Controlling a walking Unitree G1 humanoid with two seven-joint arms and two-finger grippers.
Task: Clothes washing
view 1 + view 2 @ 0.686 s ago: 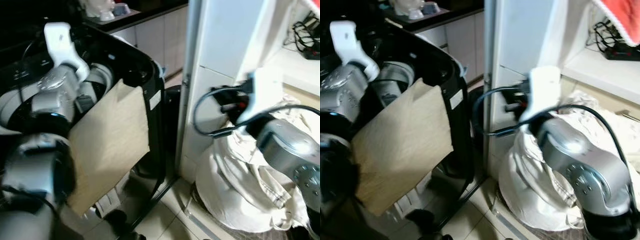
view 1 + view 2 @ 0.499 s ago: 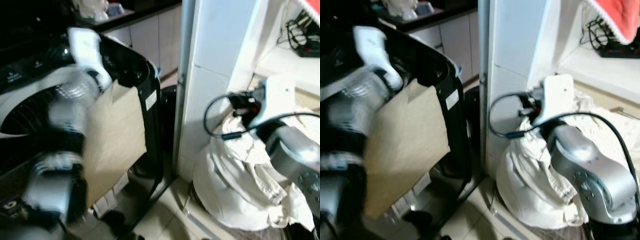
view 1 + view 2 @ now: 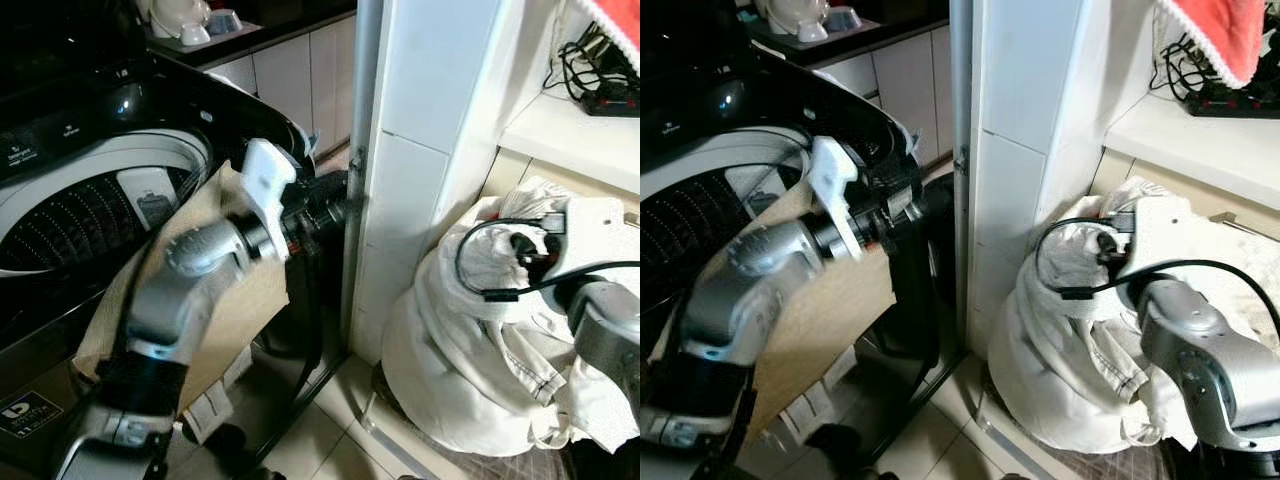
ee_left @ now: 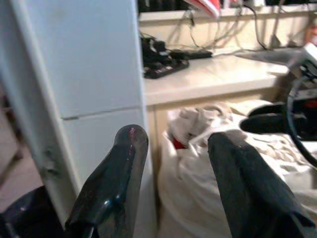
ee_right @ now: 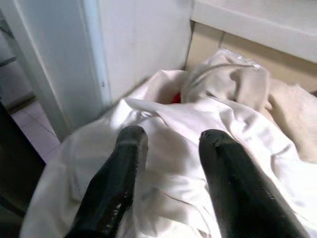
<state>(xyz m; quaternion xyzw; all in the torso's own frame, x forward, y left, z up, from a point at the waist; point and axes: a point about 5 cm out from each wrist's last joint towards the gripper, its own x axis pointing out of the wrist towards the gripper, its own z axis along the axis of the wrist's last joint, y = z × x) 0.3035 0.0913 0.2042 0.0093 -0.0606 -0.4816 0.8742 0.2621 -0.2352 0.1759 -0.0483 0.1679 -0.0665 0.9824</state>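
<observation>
Left eye view: washing machine (image 3: 110,190), black body, top open, pale drum visible, at my left. Brown cardboard sheet (image 3: 215,340) leaning against its front corner. My left arm reaches across the machine's corner toward the white tiled pillar (image 3: 420,170); my left gripper (image 3: 330,205) sits close by the pillar's edge. White laundry bundle (image 3: 470,340) heaped on the floor right of the pillar. My right gripper (image 3: 525,250) rests at the top of that bundle, black cable looped over it. Shelf (image 3: 570,125) above, carrying tangled black cables (image 3: 600,75).

Right eye view: same scene. Red cloth (image 3: 1205,30) hanging over the upper right corner. White crockery (image 3: 800,15) on the dark tabletop behind the machine.

Left wrist view: my left fingers (image 4: 116,183) spread apart, holding nothing, pointing past the pillar toward the bundle. A small red patch shows among the white folds. My right arm's dark parts at the far edge.

Right wrist view: my right fingers (image 5: 121,173) spread apart, empty, just over the white fabric; whether they touch it I cannot tell. Red patch deeper in the folds.
</observation>
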